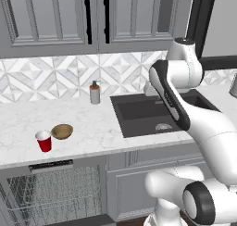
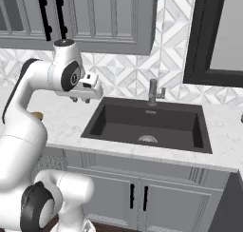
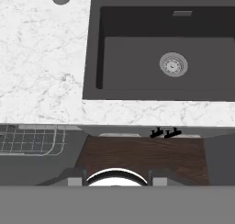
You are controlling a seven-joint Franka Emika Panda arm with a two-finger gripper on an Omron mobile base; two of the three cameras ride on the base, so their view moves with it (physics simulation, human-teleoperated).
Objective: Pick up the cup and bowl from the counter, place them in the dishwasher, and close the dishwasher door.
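The red cup (image 1: 44, 141) stands on the white counter (image 1: 92, 128) near its front edge. The tan bowl (image 1: 62, 131) sits just right of it, almost touching; a sliver of the bowl (image 2: 37, 115) peeks out behind my arm. Below them the dishwasher (image 1: 51, 192) stands open with its wire rack showing, and a corner of that rack (image 3: 27, 142) appears in the hand view. My gripper (image 2: 79, 101) (image 3: 117, 179) hangs over the counter beside the sink's left edge, well right of the cup and bowl. It points down, open, with nothing between its fingers.
A dark sink (image 1: 148, 111) (image 3: 160, 58) is set into the counter, with a faucet (image 2: 153, 92) behind it. A grey soap dispenser (image 1: 95, 93) stands at the backsplash. Grey cabinets with black handles (image 3: 165, 133) sit under the sink, above a wooden floor.
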